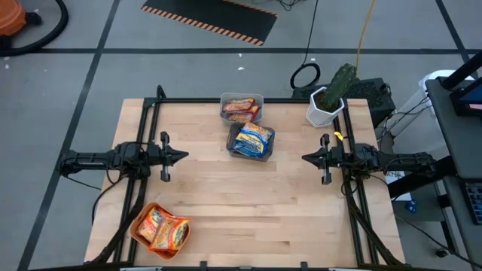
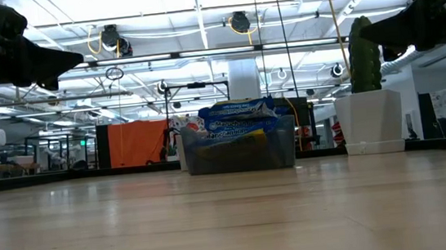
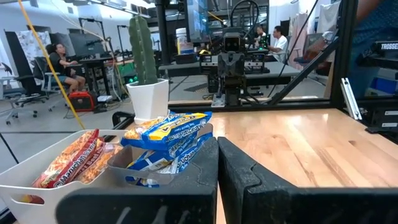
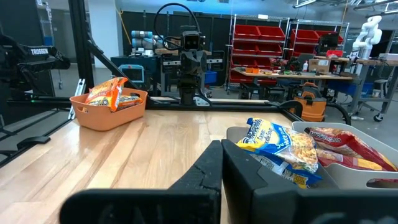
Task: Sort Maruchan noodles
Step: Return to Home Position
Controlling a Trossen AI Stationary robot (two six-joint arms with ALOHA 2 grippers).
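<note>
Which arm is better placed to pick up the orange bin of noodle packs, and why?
Left. The orange bin sits on the left arm's side of the table, closer to the left gripper; the right gripper waits across the table.

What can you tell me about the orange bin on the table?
The orange bin is a small, shallow tub with rounded corners, smooth plastic by its look. It stands upright on the wooden table, at the lower-left corner in the high view, on the left arm's side, slightly askew to the edges. Orange-yellow noodle packs fill it, one poking above the rim. Nothing else touches it.
</note>
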